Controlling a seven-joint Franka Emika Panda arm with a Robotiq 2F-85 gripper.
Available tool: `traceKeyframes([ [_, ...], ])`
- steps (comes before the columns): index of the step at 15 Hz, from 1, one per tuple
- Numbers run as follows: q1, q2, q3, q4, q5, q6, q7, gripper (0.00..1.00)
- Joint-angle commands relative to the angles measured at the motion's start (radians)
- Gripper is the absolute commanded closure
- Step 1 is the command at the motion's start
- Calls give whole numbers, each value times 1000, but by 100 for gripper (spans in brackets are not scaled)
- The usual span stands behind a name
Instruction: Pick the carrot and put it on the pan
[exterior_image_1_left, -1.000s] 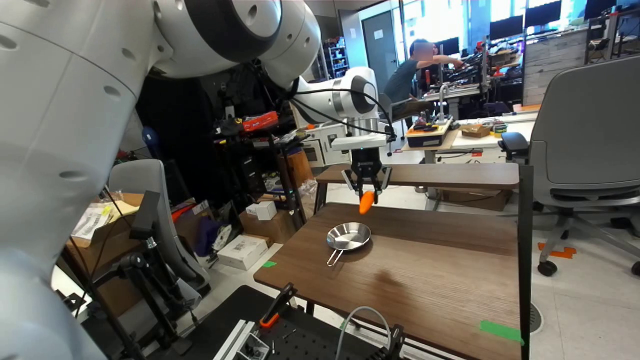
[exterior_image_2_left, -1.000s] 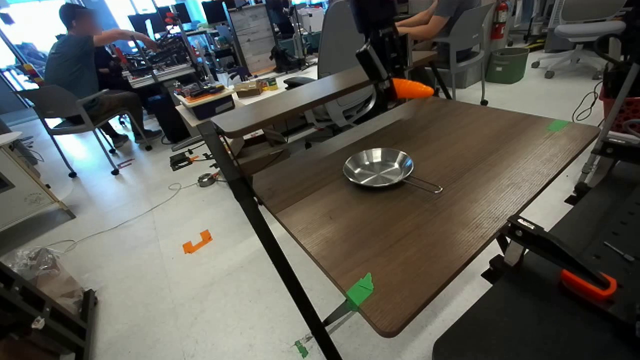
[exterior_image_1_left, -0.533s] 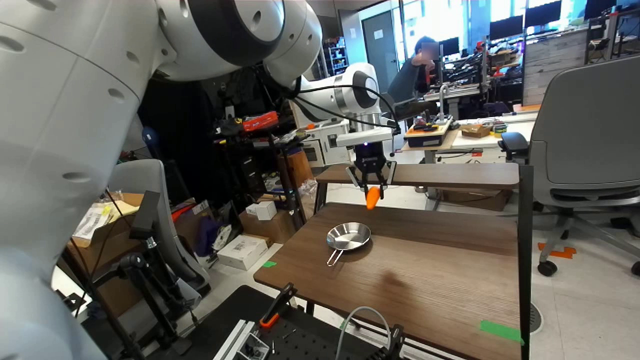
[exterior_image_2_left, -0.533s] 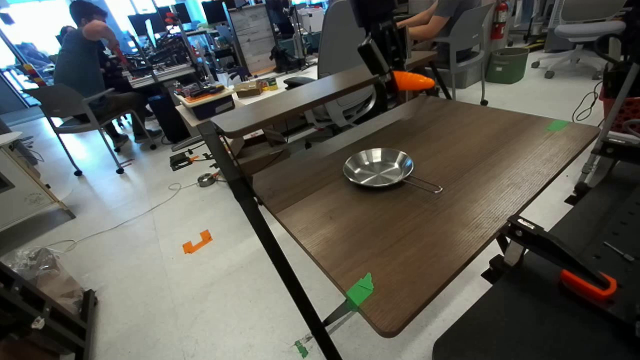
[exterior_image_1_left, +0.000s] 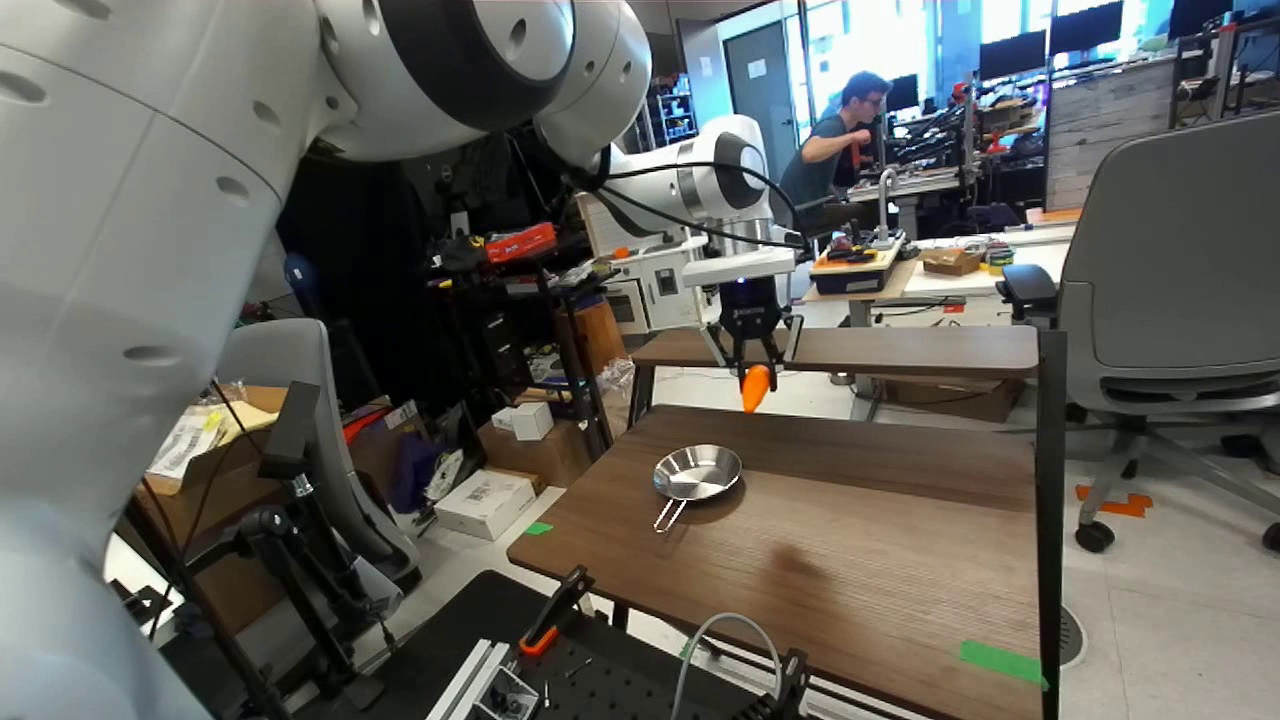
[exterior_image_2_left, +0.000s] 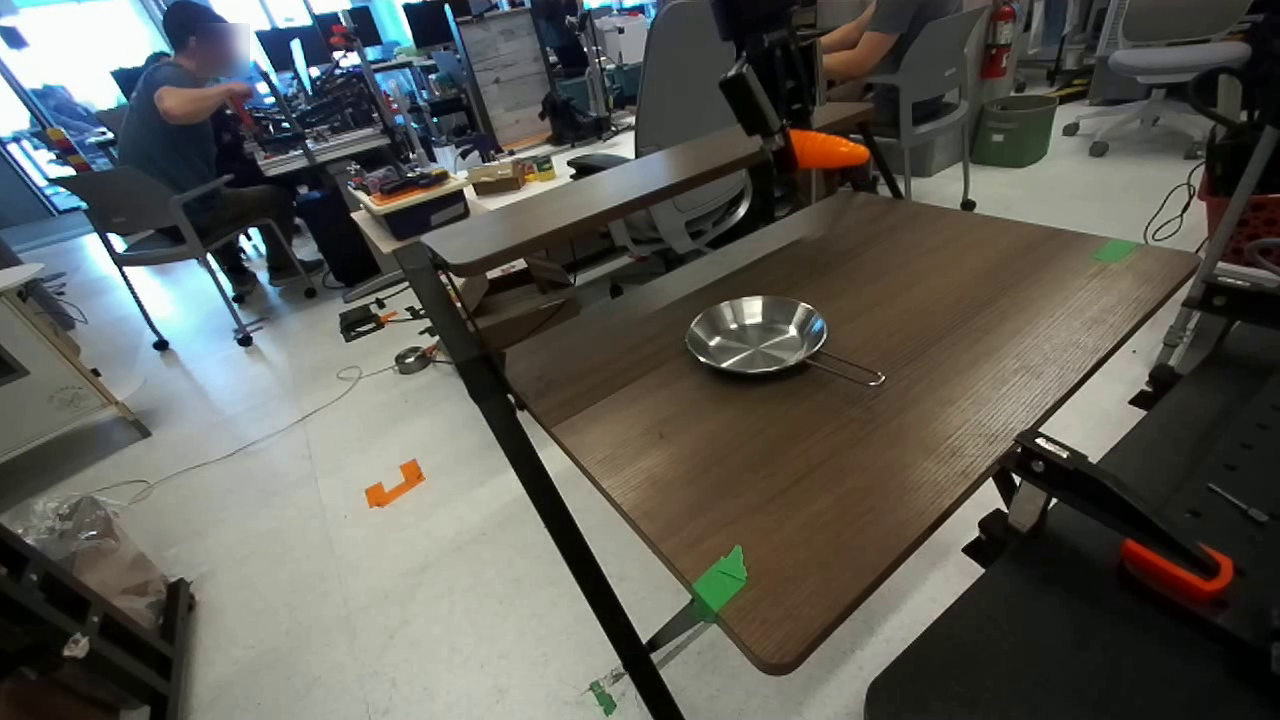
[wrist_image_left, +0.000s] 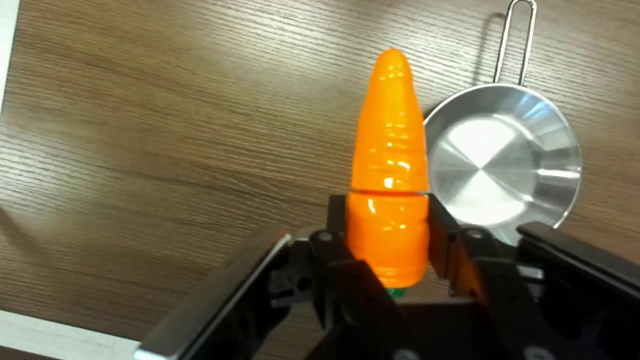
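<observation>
My gripper is shut on the orange carrot and holds it above the brown table. In the wrist view, the fingers press on both sides of the carrot's thick end, and its narrow tip points to the top of the picture. A bit of green shows at the thick end. The carrot also shows sticking out of the fingers in an exterior view. The shiny silver pan stands upright on the table and is bare inside. In the wrist view the pan lies right of the carrot, partly behind the right finger.
The brown table has a raised shelf along one edge, with a black post at its end. The pan's wire handle sticks out over the table. A black clamp grips the edge of the black platform by the table.
My gripper, with the carrot in it, has moved right and slightly up in an exterior view, and up in both exterior views. The pan has not moved. A person in the background has shifted.
</observation>
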Motion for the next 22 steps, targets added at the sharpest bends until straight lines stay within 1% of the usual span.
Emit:
traceKeyframes([
  [1, -19, 4, -2, 38, 31, -76, 5, 86],
  [3, -27, -29, 1, 1, 51, -85, 24, 86],
  [7, -42, -110, 12, -120, 118, -40, 46, 86],
  [9, -35, -146, 3, -184, 127, -23, 67, 86],
  [14, -55, -225, -1, -314, 181, -2, 81, 86],
  [18, -65, -266, -4, -382, 199, 31, 80, 86],
  [22, -67, -292, -6, -424, 207, 52, 81, 86],
])
